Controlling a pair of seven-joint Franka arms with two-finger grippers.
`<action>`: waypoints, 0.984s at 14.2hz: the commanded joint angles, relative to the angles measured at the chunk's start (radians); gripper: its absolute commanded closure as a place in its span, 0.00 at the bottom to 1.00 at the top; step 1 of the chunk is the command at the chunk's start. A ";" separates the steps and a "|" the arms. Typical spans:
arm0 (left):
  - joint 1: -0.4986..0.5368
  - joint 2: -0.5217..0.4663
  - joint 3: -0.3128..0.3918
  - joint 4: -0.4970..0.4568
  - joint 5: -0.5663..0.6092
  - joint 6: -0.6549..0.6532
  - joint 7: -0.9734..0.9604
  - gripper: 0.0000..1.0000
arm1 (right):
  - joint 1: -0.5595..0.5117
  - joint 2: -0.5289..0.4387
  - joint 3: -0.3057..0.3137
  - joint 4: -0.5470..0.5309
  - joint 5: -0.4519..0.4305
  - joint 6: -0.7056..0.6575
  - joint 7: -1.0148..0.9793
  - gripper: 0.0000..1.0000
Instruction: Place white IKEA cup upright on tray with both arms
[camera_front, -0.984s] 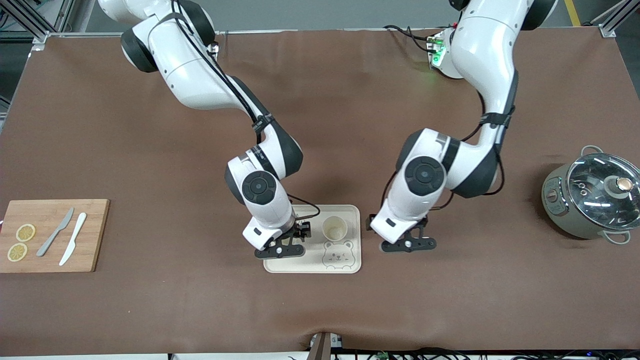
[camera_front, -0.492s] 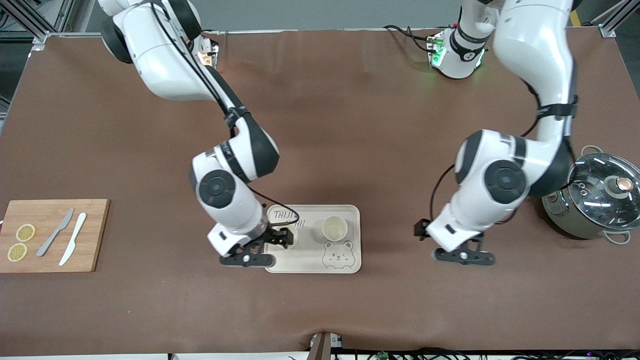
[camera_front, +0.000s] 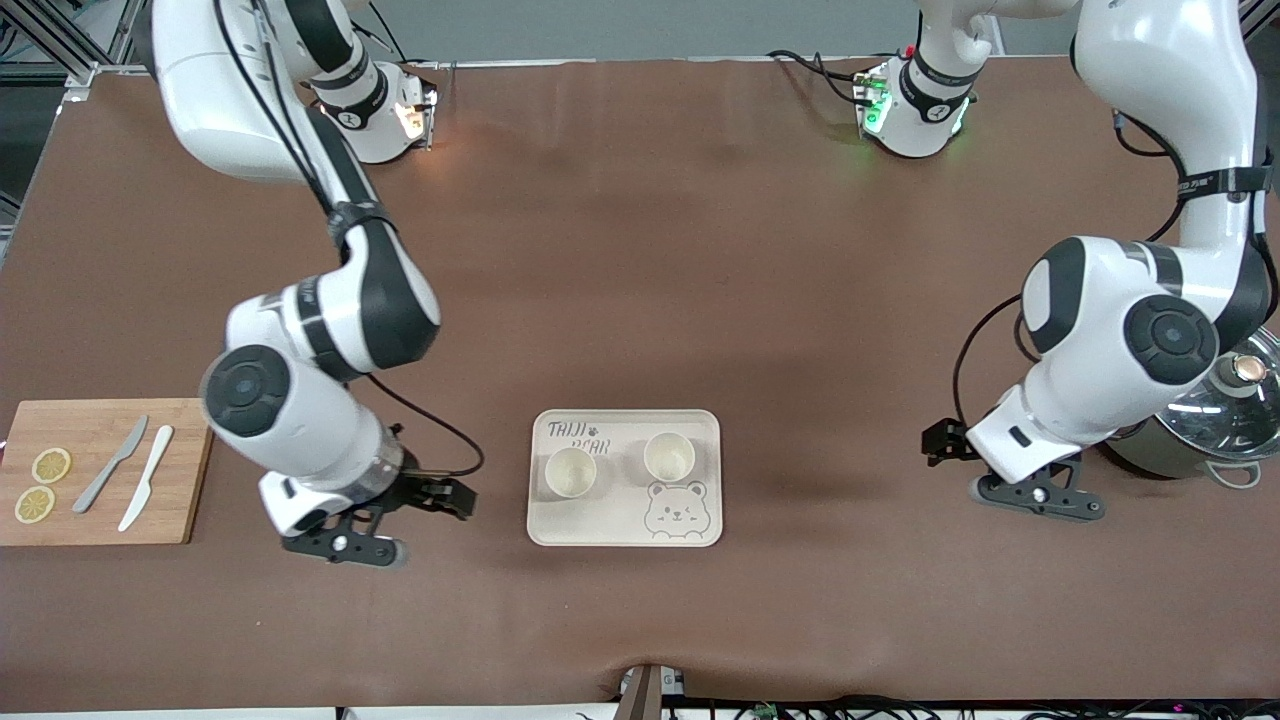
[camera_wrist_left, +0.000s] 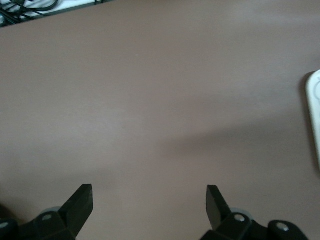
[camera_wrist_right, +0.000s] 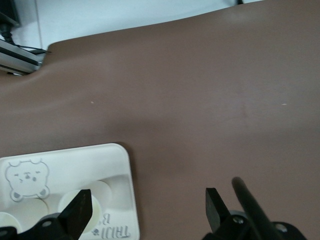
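Observation:
The cream tray (camera_front: 700, 425) with bear face lies mid-table. Two white cups stand upright on it: one (camera_front: 570, 472) toward the right arm's end, one (camera_front: 669, 456) toward the left arm's end. My right gripper (camera_front: 452, 494) is open and empty, high over the table between the tray and the cutting board. My left gripper (camera_front: 942, 441) is open and empty, high over the table between the tray and the pot. The right wrist view shows its gripper (camera_wrist_right: 147, 200), the tray (camera_wrist_right: 120, 165) and a cup (camera_wrist_right: 100, 192). The left wrist view shows its gripper (camera_wrist_left: 148, 197) and the tray's edge (camera_wrist_left: 315, 115).
A wooden cutting board (camera_front: 190, 470) with two knives and two lemon slices lies at the right arm's end. A grey pot with a glass lid (camera_front: 1235, 425) stands at the left arm's end, partly hidden by the left arm.
Both arms have swung away from the tray toward their own ends of the table. The right gripper has left the second cup standing on the tray.

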 joint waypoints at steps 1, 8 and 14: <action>0.044 -0.098 -0.017 -0.133 -0.013 0.064 0.063 0.00 | -0.079 -0.058 0.012 -0.023 0.003 -0.086 -0.047 0.00; 0.128 -0.378 -0.017 -0.194 -0.015 -0.224 0.149 0.00 | -0.205 -0.283 0.007 -0.288 -0.010 -0.054 -0.092 0.00; 0.145 -0.500 -0.014 -0.158 -0.016 -0.355 0.134 0.00 | -0.303 -0.528 0.007 -0.588 -0.009 0.060 -0.238 0.00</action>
